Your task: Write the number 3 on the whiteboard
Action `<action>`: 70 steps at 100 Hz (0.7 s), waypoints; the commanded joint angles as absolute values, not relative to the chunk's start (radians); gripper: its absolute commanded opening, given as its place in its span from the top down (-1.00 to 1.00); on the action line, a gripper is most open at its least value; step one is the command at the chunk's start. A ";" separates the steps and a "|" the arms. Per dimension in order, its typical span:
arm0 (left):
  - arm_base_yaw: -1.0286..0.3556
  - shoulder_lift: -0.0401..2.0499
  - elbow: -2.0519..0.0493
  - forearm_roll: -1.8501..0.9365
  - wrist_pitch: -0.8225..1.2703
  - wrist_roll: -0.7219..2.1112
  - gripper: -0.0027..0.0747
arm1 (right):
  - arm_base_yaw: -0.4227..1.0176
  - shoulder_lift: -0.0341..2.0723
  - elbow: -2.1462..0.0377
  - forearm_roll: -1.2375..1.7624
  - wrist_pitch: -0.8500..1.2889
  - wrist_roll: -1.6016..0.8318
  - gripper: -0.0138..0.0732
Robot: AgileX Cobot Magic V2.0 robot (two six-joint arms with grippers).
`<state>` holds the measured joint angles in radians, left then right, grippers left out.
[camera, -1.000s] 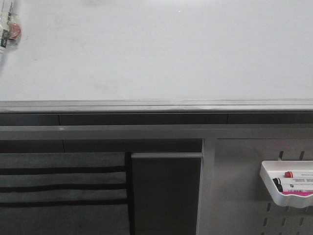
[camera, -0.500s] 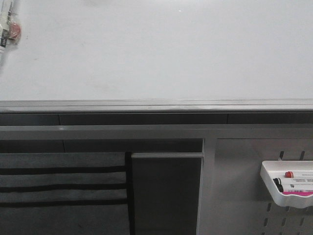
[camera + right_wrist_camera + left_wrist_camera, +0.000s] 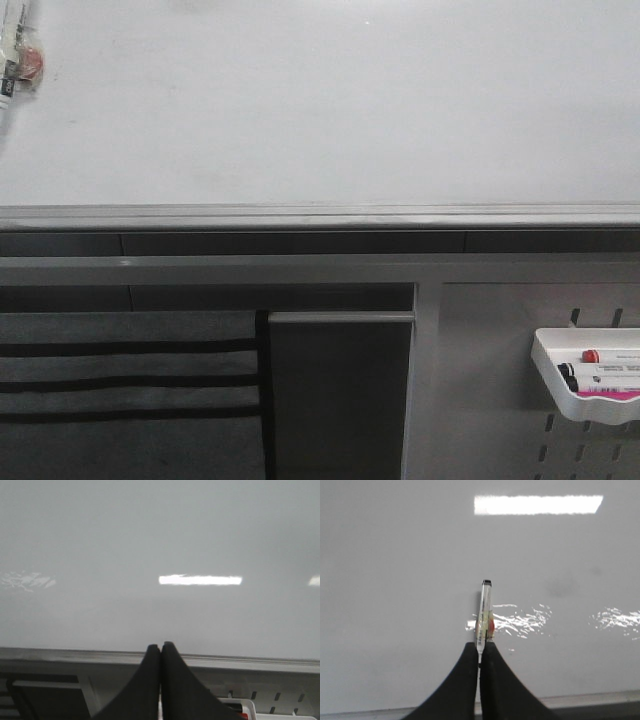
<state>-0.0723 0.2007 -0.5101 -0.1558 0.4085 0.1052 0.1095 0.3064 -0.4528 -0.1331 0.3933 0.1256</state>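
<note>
So the left gripper (image 3: 479, 652) is closed, empty, short of a clear marker pen (image 3: 484, 615) on the glossy white whiteboard (image 3: 395, 580); right gripper (image 3: 160, 652) closed, empty.

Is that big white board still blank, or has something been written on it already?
Blank, as far as shown. The whiteboard carries no stroke in any view, only glare and faint smudges. The left gripper holds nothing; a marker lies on the board.

The left tool (image 3: 479, 656) is closed on nothing, short of a marker (image 3: 484, 614) pointing away from the wrist, while the right tool (image 3: 160, 652) is closed with nothing between its fingers.
</note>
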 commanded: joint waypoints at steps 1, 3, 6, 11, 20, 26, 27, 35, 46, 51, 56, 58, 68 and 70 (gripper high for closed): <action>-0.082 0.302 -0.624 -0.150 0.451 0.106 0.98 | 0.136 0.407 -0.563 -0.147 0.409 0.107 0.84; -0.082 0.325 -0.640 -0.150 0.471 0.106 0.98 | 0.139 0.435 -0.580 -0.147 0.424 0.107 0.84; -0.082 0.346 -0.656 -0.152 0.480 0.106 0.98 | 0.146 0.455 -0.601 -0.147 0.443 0.107 0.84; -0.082 0.377 -0.671 -0.152 0.482 0.106 0.98 | 0.153 0.502 -0.631 -0.147 0.466 0.107 0.84; -0.082 0.420 -0.673 -0.154 0.459 0.106 0.98 | 0.157 0.556 -0.654 -0.144 0.459 0.110 0.84; -0.082 0.445 -0.671 -0.157 0.453 0.106 0.98 | 0.157 0.581 -0.654 -0.112 0.451 0.110 0.84; -0.082 0.445 -0.671 -0.157 0.453 0.106 0.98 | 0.157 0.581 -0.654 -0.107 0.451 0.110 0.84; -0.082 0.474 -0.670 -0.159 0.453 0.106 0.98 | 0.157 0.604 -0.654 -0.067 0.451 0.110 0.84; -0.082 0.512 -0.670 -0.159 0.453 0.106 0.98 | 0.163 0.632 -0.654 -0.065 0.454 0.106 0.84; -0.082 0.531 -0.670 -0.159 0.453 0.110 0.98 | 0.173 0.644 -0.654 -0.064 0.454 0.106 0.84; -0.082 0.556 -0.670 -0.159 0.453 0.115 0.95 | 0.192 0.655 -0.654 -0.062 0.454 0.101 0.84; -0.082 0.563 -0.670 -0.159 0.453 0.121 0.92 | 0.203 0.661 -0.654 -0.057 0.454 0.099 0.83; -0.082 0.621 -0.670 -0.173 0.442 0.154 0.54 | 0.275 0.685 -0.654 -0.050 0.432 0.099 0.64; -0.082 0.633 -0.670 -0.179 0.438 0.157 0.43 | 0.293 0.692 -0.654 -0.050 0.424 0.099 0.59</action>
